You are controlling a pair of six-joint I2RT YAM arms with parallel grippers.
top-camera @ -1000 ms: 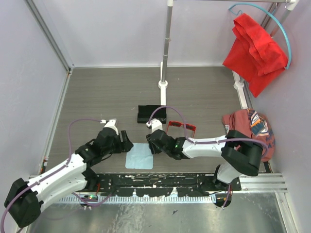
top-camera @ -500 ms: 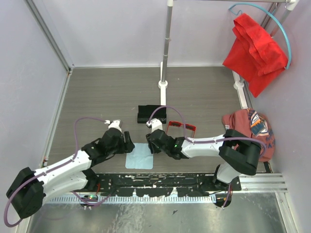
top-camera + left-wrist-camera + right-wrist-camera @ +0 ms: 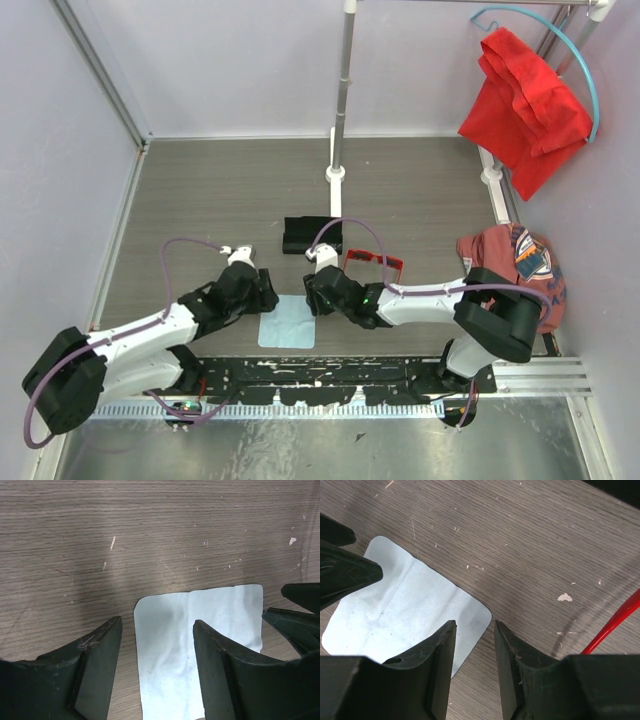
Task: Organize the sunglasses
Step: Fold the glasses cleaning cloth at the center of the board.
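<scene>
The badge on the orange cap [image 3: 520, 262] is too small to read. One pair of sunglasses [image 3: 373, 263] lies on the table [image 3: 200, 200], just right of one black case [image 3: 312, 235]. One pale blue cloth [image 3: 288, 322] lies nearer. The left gripper [image 3: 157, 665] hangs with jaws spread wide over the cloth's edge, holding nothing. The right gripper [image 3: 474, 667] has its jaws narrowly parted over a corner of the cloth, also empty.

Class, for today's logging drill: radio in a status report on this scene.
Both open: left gripper, right gripper, each over a far corner of the pale blue cloth. The red sunglasses lie unheld beside the right gripper. Nothing blocks them.
</scene>
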